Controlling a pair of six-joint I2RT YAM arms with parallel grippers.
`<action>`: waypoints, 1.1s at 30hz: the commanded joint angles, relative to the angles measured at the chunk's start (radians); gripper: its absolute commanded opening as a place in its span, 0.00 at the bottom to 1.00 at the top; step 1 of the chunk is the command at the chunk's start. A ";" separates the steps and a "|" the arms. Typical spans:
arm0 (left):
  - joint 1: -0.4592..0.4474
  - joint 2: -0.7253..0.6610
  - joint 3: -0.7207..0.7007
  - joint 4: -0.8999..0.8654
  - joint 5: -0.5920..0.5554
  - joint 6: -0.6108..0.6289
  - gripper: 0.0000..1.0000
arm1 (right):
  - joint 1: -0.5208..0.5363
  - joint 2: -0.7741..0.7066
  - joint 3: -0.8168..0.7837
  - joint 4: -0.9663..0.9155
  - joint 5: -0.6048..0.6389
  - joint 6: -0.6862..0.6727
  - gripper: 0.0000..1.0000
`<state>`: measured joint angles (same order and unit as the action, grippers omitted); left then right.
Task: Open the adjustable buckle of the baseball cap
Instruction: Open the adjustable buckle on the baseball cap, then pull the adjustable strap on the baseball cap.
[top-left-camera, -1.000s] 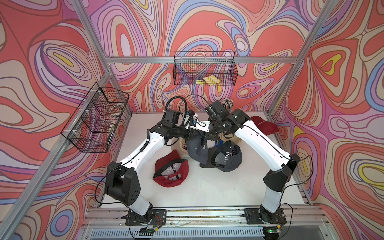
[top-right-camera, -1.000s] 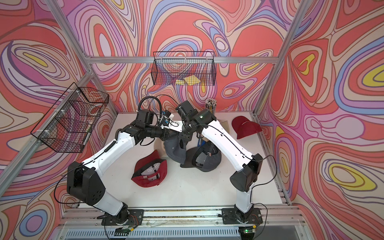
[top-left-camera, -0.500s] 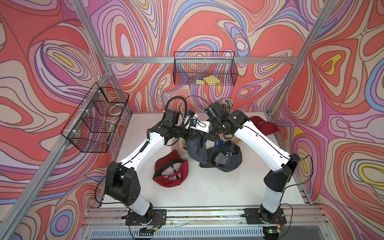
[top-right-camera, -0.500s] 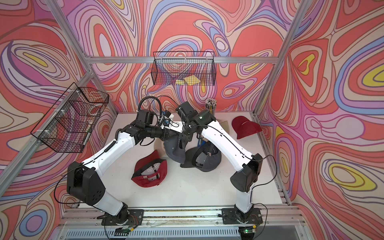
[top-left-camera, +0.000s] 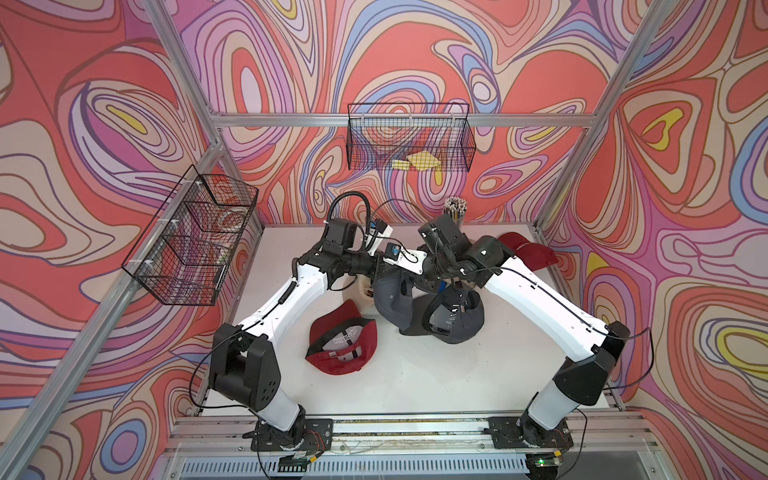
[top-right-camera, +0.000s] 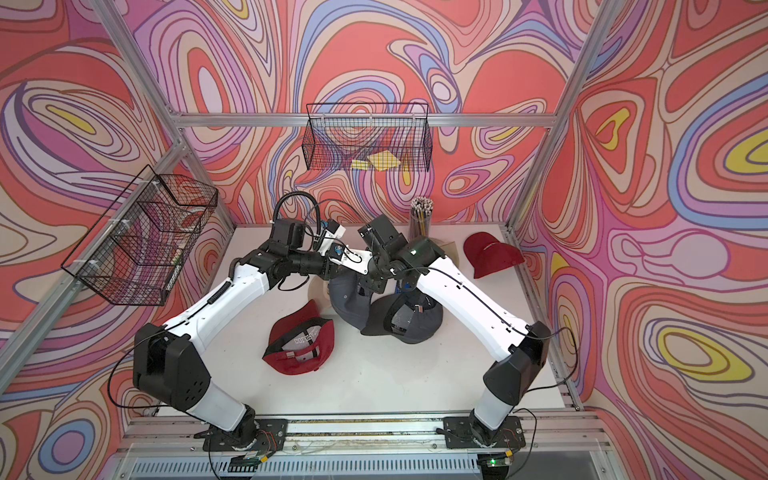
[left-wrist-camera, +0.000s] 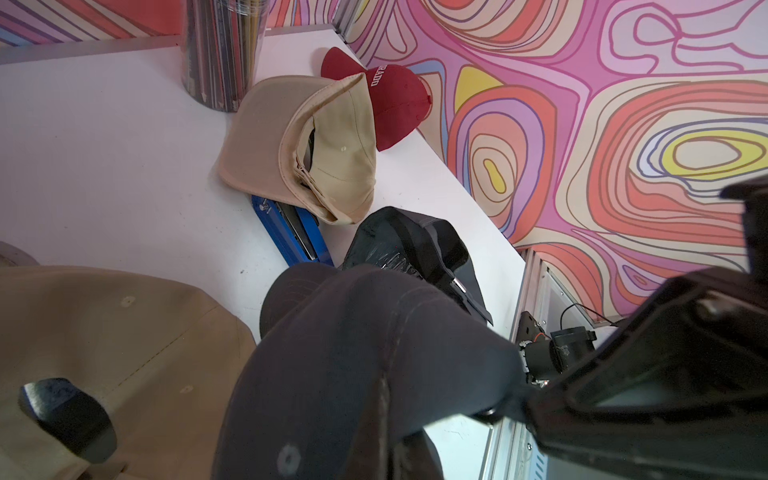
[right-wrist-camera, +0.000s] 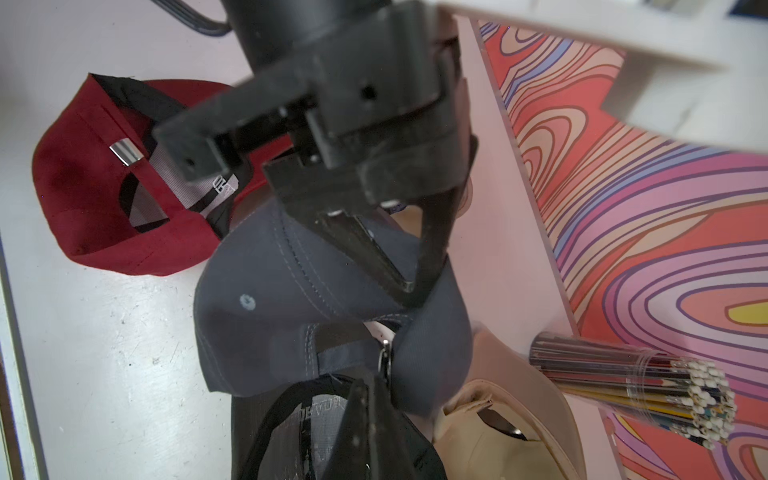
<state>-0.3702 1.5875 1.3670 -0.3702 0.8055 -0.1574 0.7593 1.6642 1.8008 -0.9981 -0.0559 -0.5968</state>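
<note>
The baseball cap (top-left-camera: 392, 301) is dark grey-blue with pale stitching and small eyelets. It hangs crumpled above the middle of the tabletop, nearer its far edge. Across the cap's back opening, a matching strap (right-wrist-camera: 336, 359) runs into a small metal buckle (right-wrist-camera: 384, 358).

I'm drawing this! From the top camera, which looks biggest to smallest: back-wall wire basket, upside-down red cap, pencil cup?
back-wall wire basket
upside-down red cap
pencil cup
Basket hangs nearer the camera, so unsure.
</note>
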 joint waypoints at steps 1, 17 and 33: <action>0.041 0.015 -0.005 0.045 -0.075 -0.038 0.00 | 0.047 -0.036 -0.034 -0.037 -0.041 0.038 0.00; 0.046 0.021 -0.005 0.043 -0.065 -0.048 0.00 | 0.079 -0.082 -0.119 0.138 0.100 0.118 0.48; 0.046 -0.004 -0.031 0.100 0.039 -0.064 0.00 | -0.259 -0.188 -0.319 0.380 -0.343 0.404 0.54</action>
<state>-0.3275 1.5986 1.3556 -0.3172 0.7860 -0.2108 0.5331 1.4517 1.5021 -0.6464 -0.1905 -0.2649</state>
